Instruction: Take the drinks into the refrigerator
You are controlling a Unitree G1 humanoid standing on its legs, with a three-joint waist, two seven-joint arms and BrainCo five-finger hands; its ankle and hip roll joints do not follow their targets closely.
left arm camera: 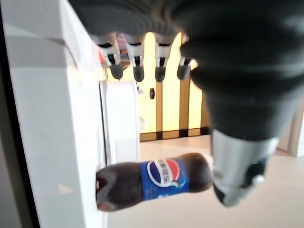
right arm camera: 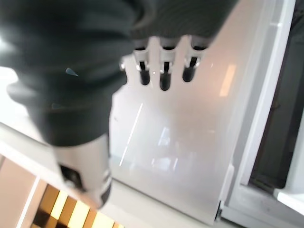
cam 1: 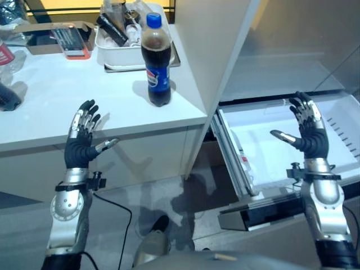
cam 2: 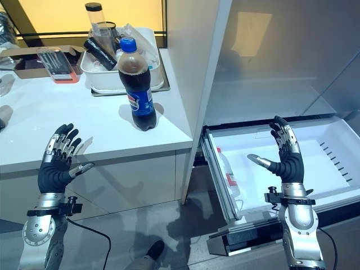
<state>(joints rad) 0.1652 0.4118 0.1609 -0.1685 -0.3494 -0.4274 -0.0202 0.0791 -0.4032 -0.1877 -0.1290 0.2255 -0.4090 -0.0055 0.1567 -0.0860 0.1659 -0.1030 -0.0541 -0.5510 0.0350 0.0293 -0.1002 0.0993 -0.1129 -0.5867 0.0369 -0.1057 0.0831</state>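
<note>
silver fingers with dark tips stand straight and spread on both hands, and neither holds anything. the left hand [cam 1: 82, 140] hangs in front of the white bench [cam 1: 67, 95], palm turned inward, thumb out to the side, near the bench's front edge. the right hand [cam 1: 308, 130] is raised the same way over the open refrigerator drawer [cam 1: 264, 169], fingers relaxed and empty.

outward from the left hand, the cola bottle [cam 1: 156, 61] stands upright on the bench, blue cap on top, near the corner by the tall white refrigerator wall [cam 1: 211, 50]. it is apart from the hand, further back and toward the robot's right. just behind the bottle sits a white tub [cam 1: 115, 54] of mixed items on a tray, and further left lies an open cardboard box [cam 1: 53, 36].

the drawer is pulled out and bare white inside, though what looks like a clear bottle [cam 2: 226, 169] lies against its left wall.

the step in hand looks like the reach for the cola bottle, so the task is at its start. to do it well, the left hand should come in level from the side, keep the thumb wide, and close around the labelled middle, not the narrow neck. it should avoid nudging the bottle back into the tub, since a tall bottle could tip. lifting clear of the bench before swinging past the refrigerator wall would keep it from knocking.
</note>
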